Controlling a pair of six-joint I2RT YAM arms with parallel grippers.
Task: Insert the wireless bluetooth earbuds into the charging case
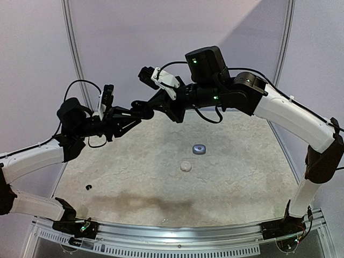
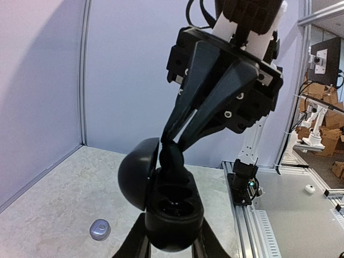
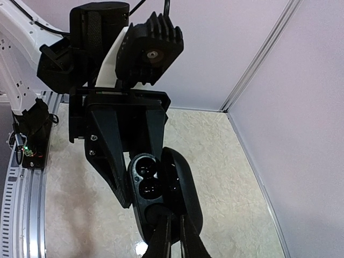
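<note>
My left gripper (image 2: 173, 239) is shut on a black charging case (image 2: 174, 215) and holds it in the air at the back of the table. Its lid (image 2: 137, 174) is swung open, and two sockets (image 3: 145, 176) show empty. My right gripper (image 3: 172, 219) meets it from the other side. Its fingertips (image 2: 177, 137) are pinched on a black earbud (image 2: 172, 160), which stands upright on the case's end, in the socket there. In the top view both grippers meet near the case (image 1: 152, 109), which is barely visible there.
On the table lie a grey-blue case (image 1: 199, 149), a white round case (image 1: 186, 165) and a tiny black earbud (image 1: 88, 187) at the front left. White walls close the back and sides. A metal rail (image 1: 177, 236) runs along the near edge.
</note>
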